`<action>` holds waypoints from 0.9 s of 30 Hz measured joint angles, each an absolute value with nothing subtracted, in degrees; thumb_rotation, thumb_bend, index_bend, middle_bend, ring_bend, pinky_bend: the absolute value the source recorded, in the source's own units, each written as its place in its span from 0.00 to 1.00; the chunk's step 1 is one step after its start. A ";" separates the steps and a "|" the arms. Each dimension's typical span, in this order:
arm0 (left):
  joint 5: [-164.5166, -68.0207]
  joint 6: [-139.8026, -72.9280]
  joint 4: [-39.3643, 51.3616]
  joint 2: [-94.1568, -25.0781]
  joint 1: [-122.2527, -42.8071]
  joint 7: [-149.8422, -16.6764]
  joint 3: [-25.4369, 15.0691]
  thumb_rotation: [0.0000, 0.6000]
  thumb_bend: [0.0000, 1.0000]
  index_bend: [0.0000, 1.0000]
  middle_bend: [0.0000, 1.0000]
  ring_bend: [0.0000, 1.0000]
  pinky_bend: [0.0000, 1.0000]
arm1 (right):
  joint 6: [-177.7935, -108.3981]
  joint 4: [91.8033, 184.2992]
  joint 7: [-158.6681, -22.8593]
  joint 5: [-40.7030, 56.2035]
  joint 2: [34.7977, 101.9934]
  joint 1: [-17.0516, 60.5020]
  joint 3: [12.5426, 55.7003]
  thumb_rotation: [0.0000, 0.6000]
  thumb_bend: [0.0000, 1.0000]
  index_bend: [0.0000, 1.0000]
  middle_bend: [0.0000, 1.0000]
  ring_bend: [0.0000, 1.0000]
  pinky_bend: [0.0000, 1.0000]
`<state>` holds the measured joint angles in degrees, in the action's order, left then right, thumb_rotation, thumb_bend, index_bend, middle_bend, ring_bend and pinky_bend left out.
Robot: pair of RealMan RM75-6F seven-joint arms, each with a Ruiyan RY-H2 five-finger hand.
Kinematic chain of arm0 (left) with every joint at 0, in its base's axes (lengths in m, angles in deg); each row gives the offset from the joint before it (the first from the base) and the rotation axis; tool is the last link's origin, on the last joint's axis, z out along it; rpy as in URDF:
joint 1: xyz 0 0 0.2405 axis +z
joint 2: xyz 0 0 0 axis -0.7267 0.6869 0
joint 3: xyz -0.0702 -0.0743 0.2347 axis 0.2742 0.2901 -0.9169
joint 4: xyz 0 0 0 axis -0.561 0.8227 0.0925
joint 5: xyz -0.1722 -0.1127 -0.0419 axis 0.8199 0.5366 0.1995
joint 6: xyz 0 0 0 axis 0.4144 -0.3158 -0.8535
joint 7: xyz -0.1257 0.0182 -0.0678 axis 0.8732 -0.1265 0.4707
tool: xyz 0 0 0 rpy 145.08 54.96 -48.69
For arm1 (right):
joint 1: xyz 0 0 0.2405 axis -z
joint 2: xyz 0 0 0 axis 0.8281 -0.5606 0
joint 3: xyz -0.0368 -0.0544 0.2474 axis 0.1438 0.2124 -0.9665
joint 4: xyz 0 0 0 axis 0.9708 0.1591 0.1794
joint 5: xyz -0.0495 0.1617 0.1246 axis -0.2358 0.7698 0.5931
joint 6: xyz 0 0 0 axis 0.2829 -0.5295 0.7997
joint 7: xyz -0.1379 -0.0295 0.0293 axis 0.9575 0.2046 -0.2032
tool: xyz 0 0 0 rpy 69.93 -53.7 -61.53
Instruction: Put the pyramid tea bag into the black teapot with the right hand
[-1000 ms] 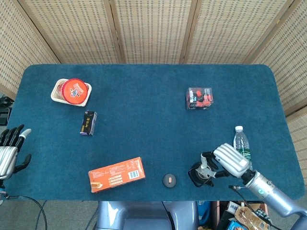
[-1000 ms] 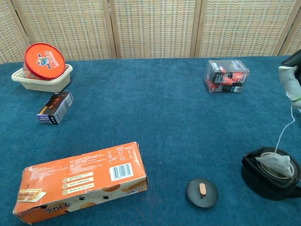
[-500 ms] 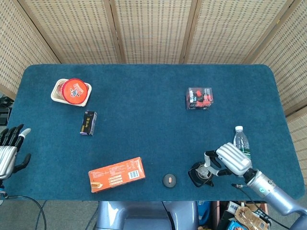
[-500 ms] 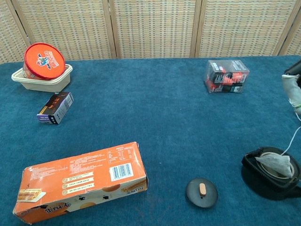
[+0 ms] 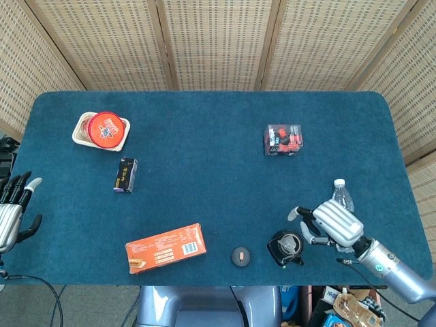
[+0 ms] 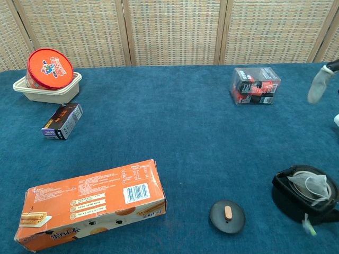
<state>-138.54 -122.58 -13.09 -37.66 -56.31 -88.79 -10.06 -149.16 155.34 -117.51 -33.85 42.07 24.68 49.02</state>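
At the far left, the left hand (image 5: 12, 211) is hanging beside the bench (image 5: 204, 157) edge with its fingers spread apart and nothing in them. Moving right, a tray (image 6: 50, 90) is carrying an orange-lidded tub (image 6: 50, 67), a small dark box (image 6: 62, 121) is lying just in front of it, and a long orange box (image 6: 90, 203) is resting near the front edge. Further along, the teapot lid (image 6: 227, 216) is sitting on the cloth, apart from the pot. A red-and-black pack (image 6: 255, 85) is standing toward the back.

The black teapot (image 6: 304, 198) is sitting open near the front right, and the tea bag (image 6: 312, 185) is lying inside it, with its string draping over the rim and the tag (image 6: 309, 228) dangling at the pot's front. The right hand (image 5: 334, 223) is hovering just right of the pot, near a water bottle (image 5: 342, 192), fingers parted and holding nothing.

Judging by this, the placing itself is looking finished: the bag is in the pot and released. What is remaining, if anything, is only drawing the right arm clear.
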 measured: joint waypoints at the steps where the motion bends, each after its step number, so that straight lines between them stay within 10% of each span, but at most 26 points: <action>1: -138.55 -122.59 -13.64 -37.30 -56.39 -89.06 -9.97 1.00 0.44 0.09 0.00 0.00 0.00 | -149.44 155.16 -117.77 -33.86 41.93 24.81 49.11 0.04 0.84 0.35 0.87 0.94 1.00; 8: -138.60 -122.32 -15.87 -35.81 -56.87 -89.97 -9.62 1.00 0.44 0.09 0.00 0.00 0.00 | -149.88 154.56 -119.57 -34.02 41.09 24.94 49.50 0.23 0.85 0.35 0.89 0.94 1.00; 27: -137.65 -121.70 -18.47 -34.32 -57.96 -92.70 -8.67 1.00 0.44 0.08 0.00 0.00 0.00 | -139.73 155.24 -120.61 -36.36 39.85 20.71 53.30 0.10 1.00 0.41 0.96 0.95 1.00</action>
